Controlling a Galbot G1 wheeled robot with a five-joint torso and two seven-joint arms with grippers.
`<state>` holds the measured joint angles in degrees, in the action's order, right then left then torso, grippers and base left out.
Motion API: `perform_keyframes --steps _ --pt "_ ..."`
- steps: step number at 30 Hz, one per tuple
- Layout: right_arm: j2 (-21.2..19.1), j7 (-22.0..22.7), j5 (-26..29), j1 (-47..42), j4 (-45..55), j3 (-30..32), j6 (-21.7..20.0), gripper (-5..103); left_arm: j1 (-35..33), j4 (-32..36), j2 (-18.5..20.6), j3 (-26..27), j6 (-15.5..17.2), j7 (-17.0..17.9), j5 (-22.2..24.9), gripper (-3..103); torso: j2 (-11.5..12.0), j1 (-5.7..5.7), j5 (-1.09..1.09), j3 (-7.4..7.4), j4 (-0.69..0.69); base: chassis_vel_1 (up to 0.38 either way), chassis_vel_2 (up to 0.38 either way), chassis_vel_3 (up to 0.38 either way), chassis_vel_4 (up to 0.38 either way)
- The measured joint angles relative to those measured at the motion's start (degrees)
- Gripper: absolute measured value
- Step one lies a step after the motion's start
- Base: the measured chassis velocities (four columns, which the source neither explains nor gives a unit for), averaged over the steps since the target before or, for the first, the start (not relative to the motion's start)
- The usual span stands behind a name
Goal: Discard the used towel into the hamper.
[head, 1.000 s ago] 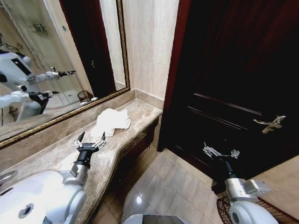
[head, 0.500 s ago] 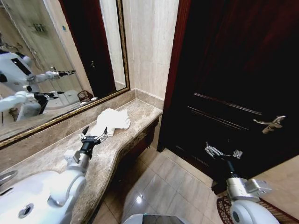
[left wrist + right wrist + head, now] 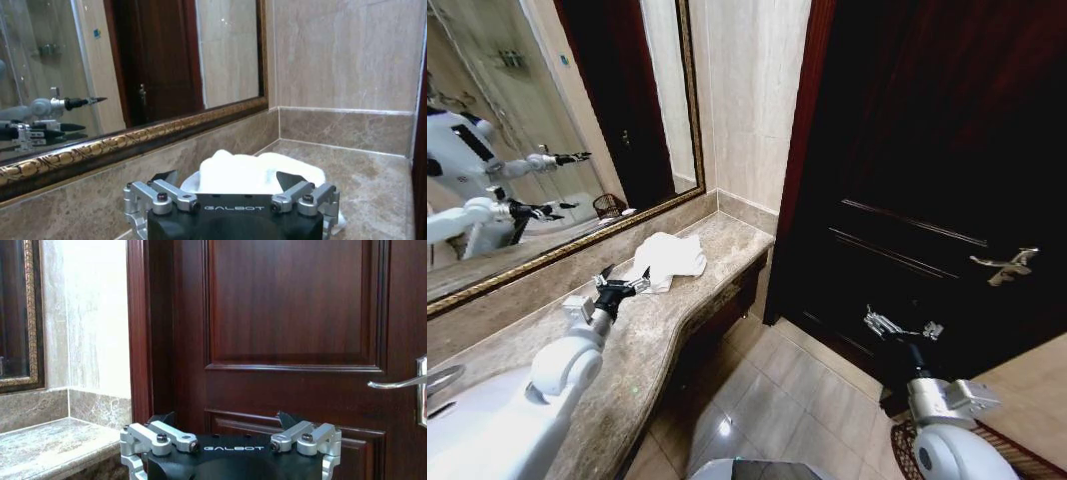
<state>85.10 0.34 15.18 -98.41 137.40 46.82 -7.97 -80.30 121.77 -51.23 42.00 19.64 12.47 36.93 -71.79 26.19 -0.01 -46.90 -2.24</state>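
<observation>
The towel (image 3: 667, 260) lies crumpled on the marble counter (image 3: 652, 345) near its far end, close to the wall corner and just below the gilt-framed mirror (image 3: 547, 130); it is a white, loosely folded heap whose long axis runs roughly along the counter's length, its broader, fuller end toward the corner and a thinner flap trailing back toward the robot; in the left wrist view the towel (image 3: 250, 172) sits directly ahead of the gripper, rising in a soft peak between the two finger mounts. The left gripper (image 3: 617, 285) reaches out over the counter and hovers just at the near edge of the towel, its fingers spread apart and holding nothing; whether the tips touch the cloth cannot be told. The right gripper (image 3: 899, 325) hangs low at the robot's right, in front of the dark wooden door (image 3: 927, 150), its fingers likewise spread and empty; the door's metal handle (image 3: 1007, 265) is off to its right. The hamper (image 3: 987, 440) shows as a strip of dark reddish openwork wire on the floor at the lower right, largely hidden by the right arm; what it holds cannot be told.
</observation>
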Motion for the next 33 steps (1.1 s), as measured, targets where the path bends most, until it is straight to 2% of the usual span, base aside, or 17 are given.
perform_keyframes --steps 5,13,16,22,33 --pt "0.04 0.0 -0.21 -0.19 -0.07 0.02 0.04 100 1.7 -2.54 1.56 -0.74 0.38 -0.26 1.84 100 0.0 0.0 -0.01 0.0 0.0 0.0 0.0 0.0 0.0" --pt "-0.09 0.11 -0.25 -0.81 -0.01 0.69 0.18 100 6.05 -5.67 4.07 -2.88 2.84 -1.5 5.07 100 0.0 0.0 0.0 0.0 0.0 0.0 0.0 0.0 0.0" --pt "0.03 0.24 -0.39 -0.89 0.04 0.72 0.23 100 10.07 -8.04 5.86 -5.74 3.48 -1.89 6.25 100 0.0 0.0 0.01 0.0 0.0 0.0 0.0 0.0 0.0" --pt "0.2 0.51 -0.7 -1.02 0.05 0.72 0.25 100 16.21 -10.71 6.95 -10.19 3.78 -1.91 7.01 100 0.0 0.0 0.01 0.0 0.0 0.0 0.0 0.0 0.0" --pt "0.2 0.89 -0.91 -1.0 -0.62 1.37 0.6 100 26.77 -18.12 5.98 -18.79 4.86 -0.7 8.41 100 0.0 0.0 0.0 0.0 0.0 0.0 0.0 0.0 0.0"
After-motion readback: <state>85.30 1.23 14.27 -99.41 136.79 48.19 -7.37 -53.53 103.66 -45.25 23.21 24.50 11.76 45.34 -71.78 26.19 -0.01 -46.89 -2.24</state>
